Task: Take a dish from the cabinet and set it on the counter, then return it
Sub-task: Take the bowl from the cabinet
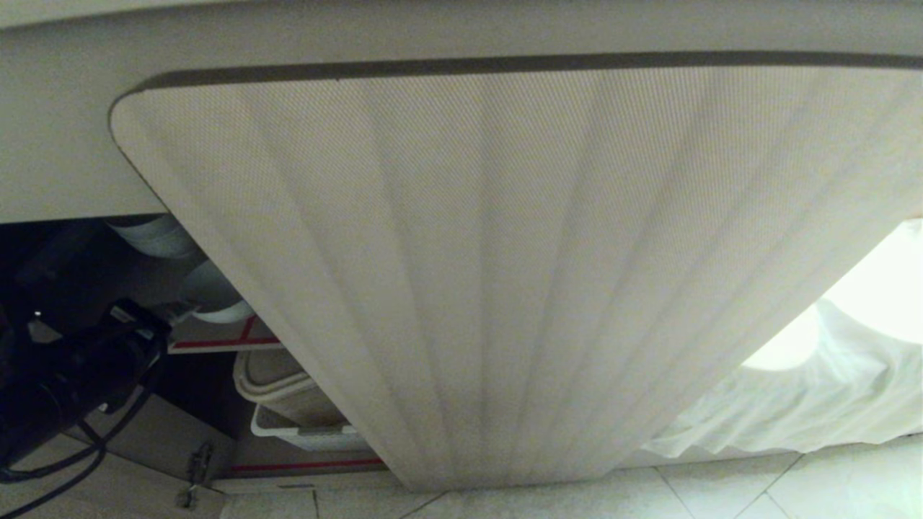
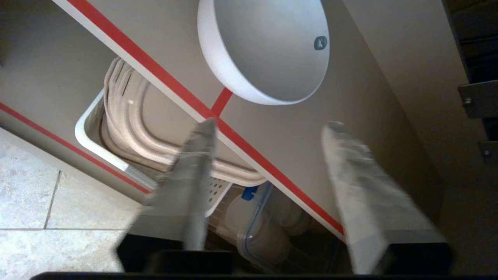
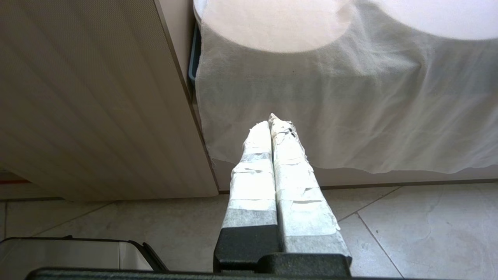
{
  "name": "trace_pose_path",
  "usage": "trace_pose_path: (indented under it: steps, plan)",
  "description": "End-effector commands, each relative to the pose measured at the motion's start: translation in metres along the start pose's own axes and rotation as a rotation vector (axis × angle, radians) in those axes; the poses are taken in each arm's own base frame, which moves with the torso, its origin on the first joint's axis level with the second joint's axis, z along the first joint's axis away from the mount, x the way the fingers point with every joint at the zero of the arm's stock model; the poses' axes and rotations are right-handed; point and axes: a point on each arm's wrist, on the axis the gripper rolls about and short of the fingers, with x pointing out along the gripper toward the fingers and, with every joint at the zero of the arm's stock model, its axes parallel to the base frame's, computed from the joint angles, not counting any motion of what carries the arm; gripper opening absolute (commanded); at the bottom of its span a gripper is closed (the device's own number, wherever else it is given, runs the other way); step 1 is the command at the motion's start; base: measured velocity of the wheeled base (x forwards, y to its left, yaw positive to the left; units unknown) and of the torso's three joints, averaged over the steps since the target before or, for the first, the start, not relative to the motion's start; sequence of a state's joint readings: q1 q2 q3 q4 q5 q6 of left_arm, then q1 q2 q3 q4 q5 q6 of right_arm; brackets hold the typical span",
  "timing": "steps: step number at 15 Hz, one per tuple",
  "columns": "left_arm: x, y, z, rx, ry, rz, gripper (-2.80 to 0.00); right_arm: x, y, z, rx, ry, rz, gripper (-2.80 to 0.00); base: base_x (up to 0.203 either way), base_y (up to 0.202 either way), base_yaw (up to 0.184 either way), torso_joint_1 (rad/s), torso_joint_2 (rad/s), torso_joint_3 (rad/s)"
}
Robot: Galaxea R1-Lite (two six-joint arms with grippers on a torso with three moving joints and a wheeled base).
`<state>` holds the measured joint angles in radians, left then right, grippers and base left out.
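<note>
— What's in the cabinet point(image 2: 362, 77)?
— The dish point(image 2: 268, 50) on the shelf, trays in a basket point(image 2: 91, 128) below. My left gripper point(image 2: 268, 128) gapes, released; right gripper point(image 3: 272, 122) clenched.
— Hidden?
— The door point(image 1: 505, 274) blocks most.

— That dish point(image 2: 268, 50) looks like glazed ceramic, smooth with a soft sheen.

— And the cabinet point(image 1: 505, 288) door is matt, ribbed, with a fine woven-looking grain. The shelf point(image 2: 295, 147) is smooth and dull, edged in a glossy red strip point(image 2: 171, 83).

— The basket point(image 2: 116, 155) seems hard white plastic. The draped cloth point(image 3: 350, 109) is thin, loosely woven.

— Tape wraps the right gripper point(image 3: 274, 120), rough and wrinkled. The floor tiles point(image 3: 408, 233) shine faintly.
</note>
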<state>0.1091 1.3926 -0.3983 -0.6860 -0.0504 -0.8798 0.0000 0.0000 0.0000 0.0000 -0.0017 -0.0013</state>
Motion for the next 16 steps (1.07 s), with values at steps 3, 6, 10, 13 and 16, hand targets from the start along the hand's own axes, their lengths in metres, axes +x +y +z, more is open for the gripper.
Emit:
trace_pose_path:
  steps: [3, 6, 10, 13, 16]
  plan:
    - [-0.0002, -0.0006, 0.0005, -0.003, -0.005, -0.004, 0.0, 0.0, 0.0, 0.0, 0.0, 0.0, 0.001, -2.8, 0.0, 0.0, 0.0, 0.0, 0.0, 0.0]
    - [-0.0005, -0.001, 0.001, -0.003, -0.011, -0.002, 0.0, 0.0, 0.0, 0.0, 0.0, 0.0, 0.002, -2.8, 0.0, 0.0, 0.0, 0.0, 0.0, 0.0]
    - [-0.0003, -0.002, 0.0019, -0.003, -0.016, -0.005, 0.0, 0.0, 0.0, 0.0, 0.0, 0.0, 0.0, -2.8, 0.0, 0.0, 0.0, 0.0, 0.0, 0.0]
    - [0.0003, -0.0011, 0.0014, -0.004, -0.012, 0.0, 0.0, 0.0, 0.0, 0.0, 0.0, 0.0, 0.0, -2.8, 0.0, 0.0, 0.0, 0.0, 0.0, 0.0]
    - [0.0036, -0.0017, 0.0025, -0.007, -0.027, 0.015, 0.0, 0.0, 0.0, 0.0, 0.0, 0.0, 0.0, -2.8, 0.0, 0.0, 0.0, 0.0, 0.0, 0.0]
